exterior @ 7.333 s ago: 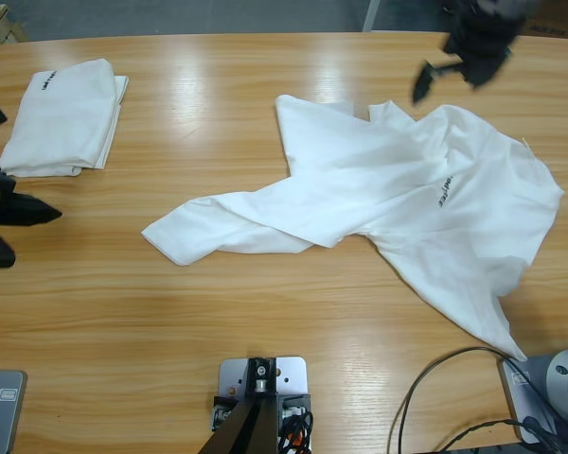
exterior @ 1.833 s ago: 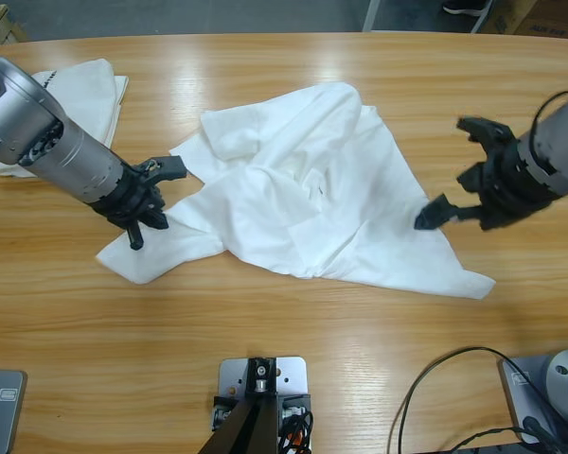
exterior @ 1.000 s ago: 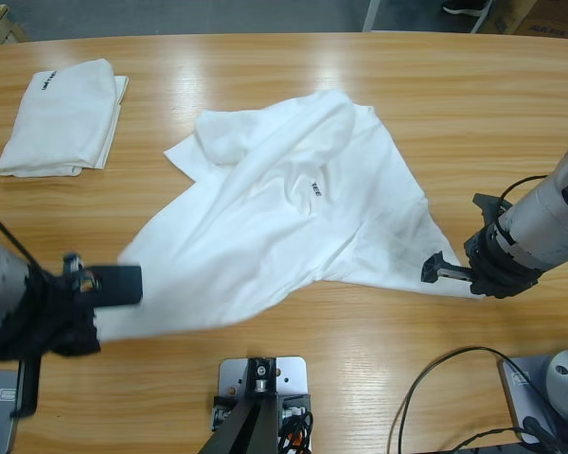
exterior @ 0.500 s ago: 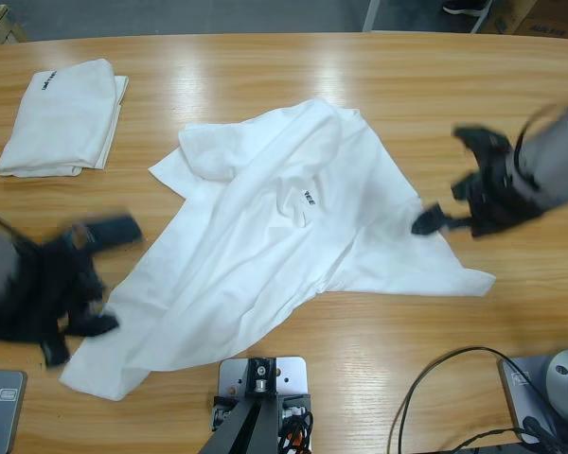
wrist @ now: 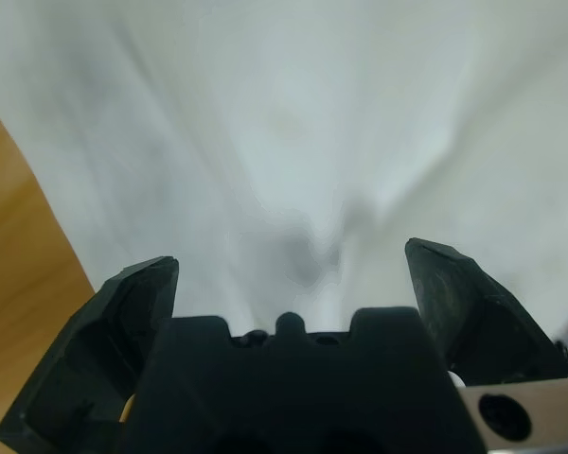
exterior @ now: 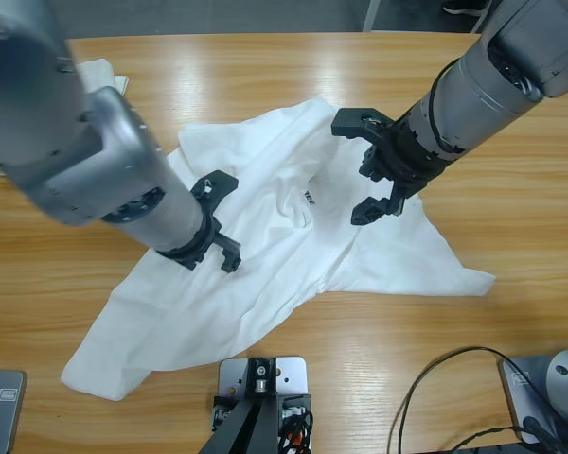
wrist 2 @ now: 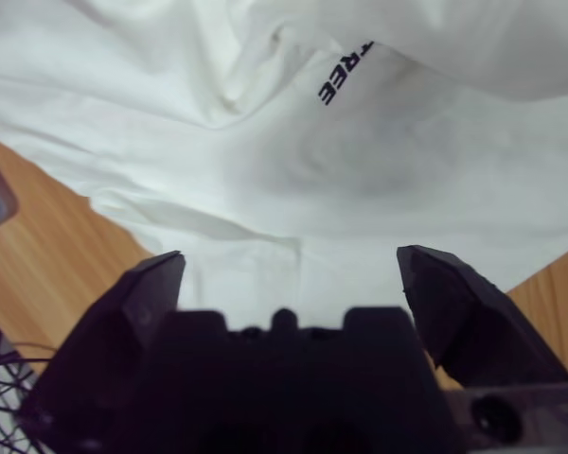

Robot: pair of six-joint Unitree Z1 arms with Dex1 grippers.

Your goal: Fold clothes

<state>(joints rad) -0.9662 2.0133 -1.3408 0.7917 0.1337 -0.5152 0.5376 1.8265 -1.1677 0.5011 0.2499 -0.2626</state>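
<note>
Two grippers, the left gripper [exterior: 216, 222] and right gripper [exterior: 371, 165], are held wide open and empty over the crumpled white shirt [exterior: 265, 274] spread mid-table [exterior: 265, 66]. Being soft, light cloth, it is best pinched at hem or sleeve edges.

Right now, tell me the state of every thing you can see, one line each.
Spread T-shirt: unfolded, crumpled, lying across the table's middle, lettering mark showing.
Folded T-shirt: at the far corner, mostly hidden behind an arm.
Left gripper: open, over the shirt's middle, holding nothing.
Right gripper: open, over the shirt near the lettering, holding nothing.
Table: bare wood around the shirts.
</note>
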